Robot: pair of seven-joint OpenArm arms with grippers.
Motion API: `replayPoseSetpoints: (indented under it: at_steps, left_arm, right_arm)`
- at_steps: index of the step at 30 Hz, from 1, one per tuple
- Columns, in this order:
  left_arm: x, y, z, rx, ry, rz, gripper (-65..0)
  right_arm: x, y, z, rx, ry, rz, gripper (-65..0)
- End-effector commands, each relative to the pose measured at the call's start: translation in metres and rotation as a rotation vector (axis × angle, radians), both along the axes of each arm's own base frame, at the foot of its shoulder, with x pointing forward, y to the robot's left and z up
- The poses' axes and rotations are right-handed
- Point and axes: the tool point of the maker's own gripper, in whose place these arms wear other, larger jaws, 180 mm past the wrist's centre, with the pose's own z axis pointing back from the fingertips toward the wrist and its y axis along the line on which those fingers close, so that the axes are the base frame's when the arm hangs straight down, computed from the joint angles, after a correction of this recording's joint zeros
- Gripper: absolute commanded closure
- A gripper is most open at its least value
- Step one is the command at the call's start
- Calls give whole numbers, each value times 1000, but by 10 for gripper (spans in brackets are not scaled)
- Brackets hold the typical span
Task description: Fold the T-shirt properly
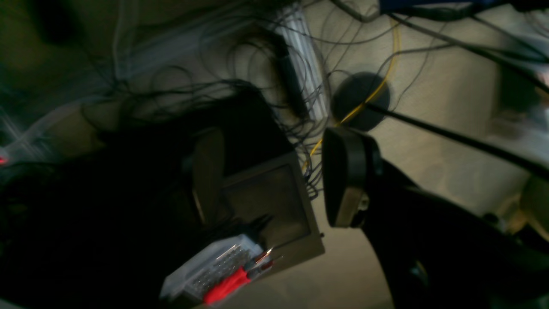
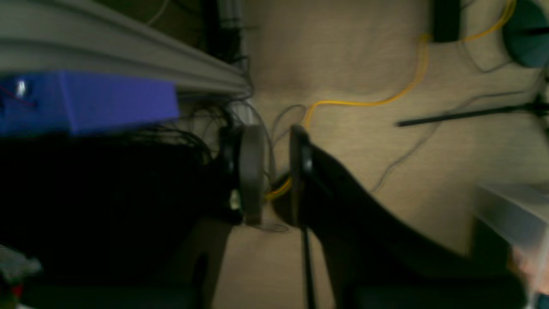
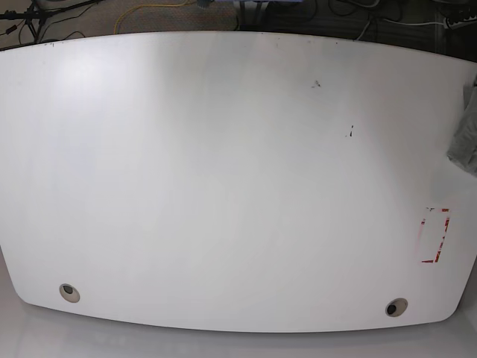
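1. T-shirt (image 3: pixel 465 138): only a grey fabric edge shows, at the table's (image 3: pixel 223 186) right rim in the base view; most of it lies out of frame.
2. Left gripper (image 1: pixel 274 180): jaws spread apart, nothing between them, aimed at the floor.
3. Right gripper (image 2: pixel 274 171): jaws narrowly parted, grasping nothing; a yellow cable (image 2: pixel 364 103) on the floor shows through the gap.
4. Step in hand, as I judge it: fetch the shirt and spread it flat mid-table before any fold.
5. Views: the base shows table and shirt but no arms; the wrist views show grippers, floor, wiring and other gear.
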Motion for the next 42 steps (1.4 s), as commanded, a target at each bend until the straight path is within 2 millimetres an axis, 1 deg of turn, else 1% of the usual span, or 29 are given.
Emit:
replayPoseSetpoints:
  at_steps: [1,2,5,7,8,9,11,13,15,17,21,24,26,27,28,29,31,34,39,42]
  left_arm:
    - [-2,13,-14,21,26,24,-325]
    - [1,17,-21,27,38,35,-325]
    - [0,24,-39,41,85,69,-325]
    - [4,29,-50,49,110,89,-325]
    - [4,31,-58,53,134,107,-325]
    - [4,33,-60,55,144,113,-325]
    - [9,37,-72,63,180,144,-325]
    - [8,40,-79,68,217,170,-325]
    - [10,42,-85,68,235,203,-325]
    - [12,42,-89,66,239,223,-328]
    - [13,41,-98,115,258,273,-331]
    - [21,44,-103,172,258,268,-331]
    - [25,49,-104,206,258,253,-333]
    - [26,48,-105,209,260,251,-336]
    - [30,43,-106,212,261,250,-351]
    - [31,35,-108,201,262,252,-362]
    - [32,24,-109,194,269,251,-379]
    - [37,23,-110,201,262,252,-381]
    - [41,22,-111,203,256,253,-381]
    - [41,20,-111,200,256,255,-381]
  right_arm:
    - [-4,0,-12,10,26,-11,-100]
    - [-2,1,-19,14,38,-15,-100]
    - [-11,3,-40,26,96,-31,-100]
    - [-15,4,-49,31,120,-36,-100]
    - [-12,3,-54,31,126,-37,-100]
    - [-10,2,-56,30,126,-36,-101]
    - [-7,3,-66,37,143,-33,-103]
    - [-10,8,-75,50,173,-19,-106]
    - [-15,2,-84,45,211,3,-106]
    - [-15,2,-94,50,240,15,-106]
    - [-23,4,-112,63,325,21,-103]
    - [-24,0,-118,61,353,23,-103]
    - [-16,1,-120,60,336,22,-108]
    - [-15,1,-120,60,333,22,-108]
    - [-9,1,-121,59,320,21,-108]
    - [-9,1,-121,59,320,21,-108]
    - [2,1,-124,60,314,23,-108]
    - [10,2,-126,63,323,27,-108]
    - [8,2,-127,65,343,30,-108]
    - [14,2,-127,65,333,31,-108]
